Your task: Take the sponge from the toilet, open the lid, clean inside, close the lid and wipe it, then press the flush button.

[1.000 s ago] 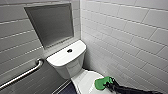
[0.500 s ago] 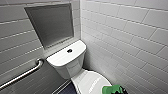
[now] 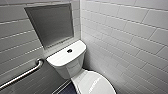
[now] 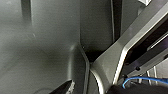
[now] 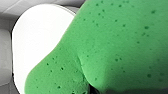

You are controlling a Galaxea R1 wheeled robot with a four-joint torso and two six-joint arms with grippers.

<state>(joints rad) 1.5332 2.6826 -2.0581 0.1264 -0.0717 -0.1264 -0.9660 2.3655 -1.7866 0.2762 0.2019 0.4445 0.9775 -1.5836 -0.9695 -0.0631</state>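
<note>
The white toilet (image 3: 66, 60) stands in a tiled corner, its round dark flush button (image 3: 69, 51) on the cistern top. In front of the cistern the oval lid (image 3: 93, 83) lies shut. In the right wrist view the bright green sponge (image 5: 112, 50) bulges close to the camera, with the white lid (image 5: 37, 42) just behind it. My right gripper is shut on the sponge, its fingers hidden by the foam. The left wrist view looks at grey surfaces and robot parts, with nothing held by my open left gripper.
A steel grab bar (image 3: 22, 75) runs along the left wall beside the cistern. A grey recessed panel (image 3: 51, 25) sits above the cistern. The white tiled wall (image 3: 125, 37) stands close on the toilet's right. Dark floor (image 3: 67, 90) shows left of the bowl.
The sponge and my right arm, seen over the lid in the head view a second ago, have slid down past that view's lower edge. The toilet has barely shifted.
</note>
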